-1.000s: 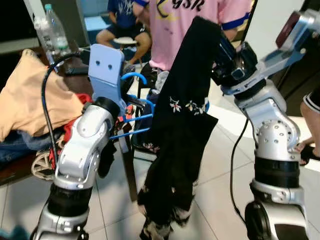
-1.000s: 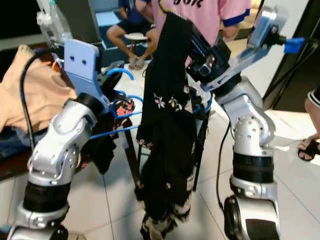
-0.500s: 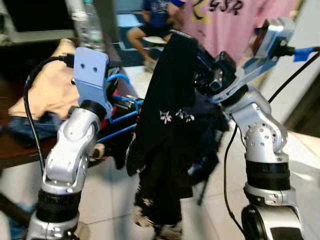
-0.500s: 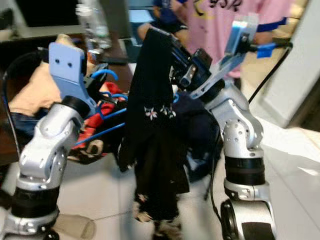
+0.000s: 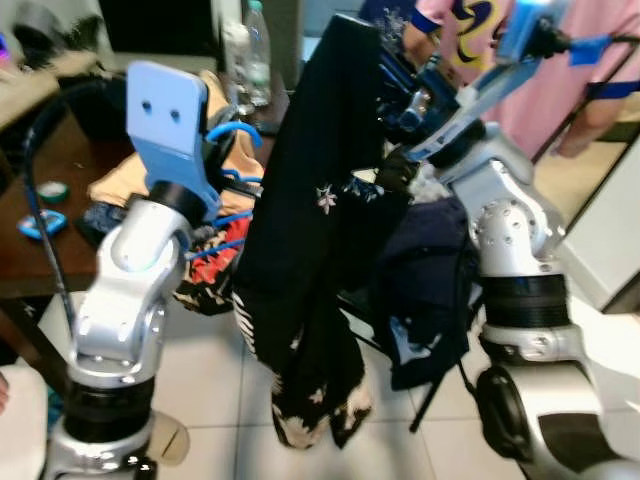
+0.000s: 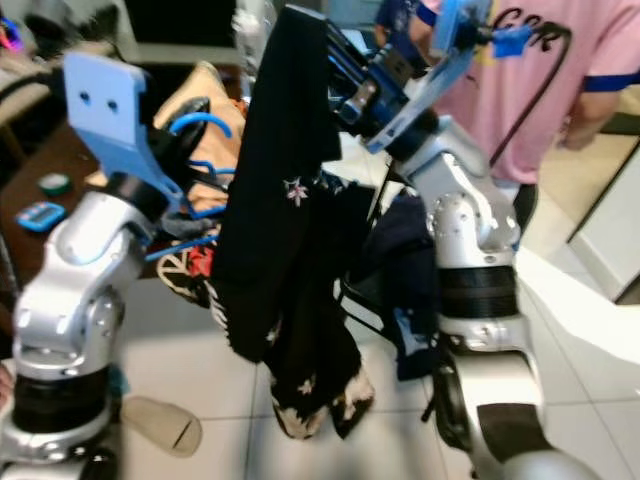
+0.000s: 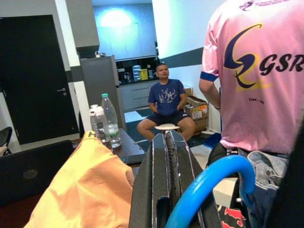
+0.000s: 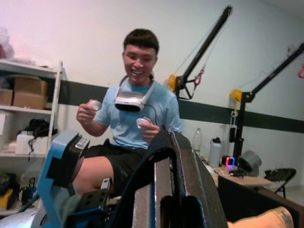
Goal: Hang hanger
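Both hands are raised at chest height with the blue hanger (image 5: 240,190) and its garment between them. Left hand (image 7: 172,156) has its two black fingers pressed together along their length, closed on the hanger's curved blue hook, which arcs across the fingers in the left wrist view. Right hand (image 8: 171,156) is lifted higher, fingers likewise pressed shut, with the top edge of the black floral garment (image 5: 310,250) draped over them, so it seems to be clamped on the cloth or the hanger shoulder beneath; which one I cannot tell.

The hanger's thin blue bars run roughly level from the left hand toward the garment, hook end at the left hand. Its long axis lies across the robot's front, while the garment hangs straight down from the right hand toward the tiled floor (image 5: 400,440).

As a judgement, the hanger is light and stiff, a slim frame that can twist in a grip, and the cloth is soft, limp and free to swing. The hook is the sound place to hold it, leaving its open curve clear for a rail.

Behind stands a dark bench (image 5: 45,200) with a peach cloth (image 5: 215,110) and water bottles (image 5: 252,50); a person in a pink shirt (image 6: 560,90) stands close by.
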Motion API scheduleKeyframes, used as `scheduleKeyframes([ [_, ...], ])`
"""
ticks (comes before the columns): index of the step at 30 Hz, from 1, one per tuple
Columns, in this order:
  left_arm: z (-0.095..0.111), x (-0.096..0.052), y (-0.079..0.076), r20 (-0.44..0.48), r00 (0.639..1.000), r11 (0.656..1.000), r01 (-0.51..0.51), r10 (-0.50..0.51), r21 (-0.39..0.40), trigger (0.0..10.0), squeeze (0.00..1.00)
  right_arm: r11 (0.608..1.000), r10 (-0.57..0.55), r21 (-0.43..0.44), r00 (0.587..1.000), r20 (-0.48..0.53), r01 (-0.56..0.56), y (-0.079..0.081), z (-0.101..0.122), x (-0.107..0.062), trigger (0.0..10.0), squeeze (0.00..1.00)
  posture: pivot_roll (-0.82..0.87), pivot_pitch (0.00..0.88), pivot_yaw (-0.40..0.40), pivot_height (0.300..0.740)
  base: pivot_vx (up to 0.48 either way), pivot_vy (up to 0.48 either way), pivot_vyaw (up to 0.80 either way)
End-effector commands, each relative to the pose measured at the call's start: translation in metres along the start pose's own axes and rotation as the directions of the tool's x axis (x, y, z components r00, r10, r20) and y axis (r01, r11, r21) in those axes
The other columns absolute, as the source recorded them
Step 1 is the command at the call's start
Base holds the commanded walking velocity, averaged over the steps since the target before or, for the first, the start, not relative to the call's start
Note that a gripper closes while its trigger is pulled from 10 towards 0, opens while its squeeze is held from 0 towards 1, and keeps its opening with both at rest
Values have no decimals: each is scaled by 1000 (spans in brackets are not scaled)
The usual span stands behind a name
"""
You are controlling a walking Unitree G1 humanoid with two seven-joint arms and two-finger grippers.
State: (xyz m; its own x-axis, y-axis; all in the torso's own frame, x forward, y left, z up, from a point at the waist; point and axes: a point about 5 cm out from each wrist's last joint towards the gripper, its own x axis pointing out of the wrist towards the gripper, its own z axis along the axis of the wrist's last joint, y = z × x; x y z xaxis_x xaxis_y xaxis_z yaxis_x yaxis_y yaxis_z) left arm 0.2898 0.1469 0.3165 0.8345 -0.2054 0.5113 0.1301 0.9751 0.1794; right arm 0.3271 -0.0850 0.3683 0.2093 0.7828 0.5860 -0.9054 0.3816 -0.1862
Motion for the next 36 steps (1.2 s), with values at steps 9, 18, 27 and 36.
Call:
scheduleKeyframes([
  [9,14,1,0,47,999,1000,7,-8,9,10000,0,999,35,7,998,56,-35,-7,14,13,10000,0,140,0,-108,740,410,0,0],
  [18,50,16,9,174,985,997,-8,-5,71,10000,0,995,85,-49,993,77,-82,-15,25,28,10000,0,164,0,-123,740,423,0,665],
  [27,66,18,13,226,974,991,-16,-15,133,10000,0,992,115,-60,990,86,-110,-17,26,34,10000,0,183,0,-129,740,420,0,783],
  [36,96,26,24,329,944,1000,-31,30,-2,10000,0,989,-23,-147,998,64,33,-31,45,72,10000,0,195,0,-140,740,406,0,772],
])
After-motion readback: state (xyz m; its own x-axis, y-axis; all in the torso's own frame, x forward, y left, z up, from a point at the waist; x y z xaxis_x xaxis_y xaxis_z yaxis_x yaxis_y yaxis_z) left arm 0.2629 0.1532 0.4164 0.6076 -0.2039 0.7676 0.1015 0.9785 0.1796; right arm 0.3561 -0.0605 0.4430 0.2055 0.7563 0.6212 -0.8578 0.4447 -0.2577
